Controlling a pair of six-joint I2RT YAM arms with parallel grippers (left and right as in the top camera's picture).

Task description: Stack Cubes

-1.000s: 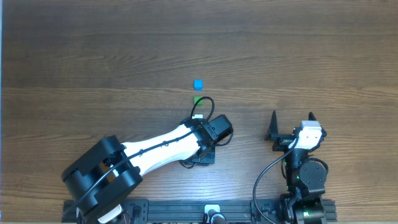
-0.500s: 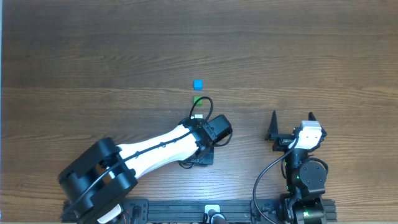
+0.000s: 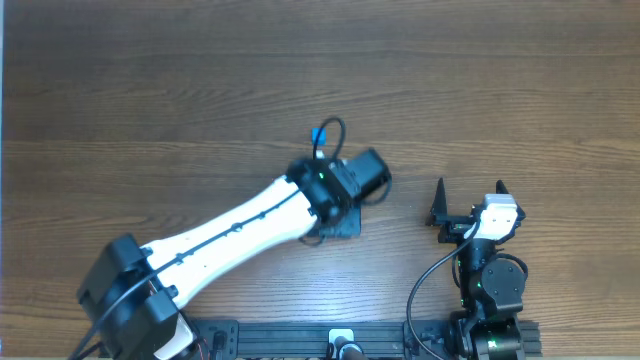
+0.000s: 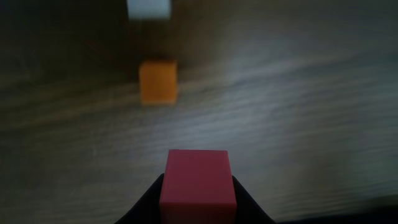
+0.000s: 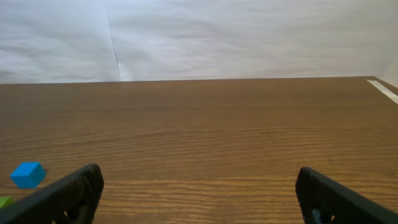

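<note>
While the left arm (image 3: 250,222) stretches from its base at the lower left to the middle of the table (image 3: 150,80), the left gripper (image 4: 198,200) is clamped on a red cube (image 4: 198,180), one finger against each side, holding it above the wood. Beyond the held cube, in the left wrist view, two more cubes sit on the table in a line, apart from each other: a nearer cube (image 4: 158,81) and a farther cube (image 4: 148,7) cut by the edge. From above, a blue cube (image 3: 318,137) peeks out just beside the arm's wrist. Seen from the right wrist, the blue cube (image 5: 27,174) lies near a green cube (image 5: 3,202), not touching. Well to the right, the right gripper (image 3: 469,190) rests near its base with its fingers spread wide, holding nothing.
</note>
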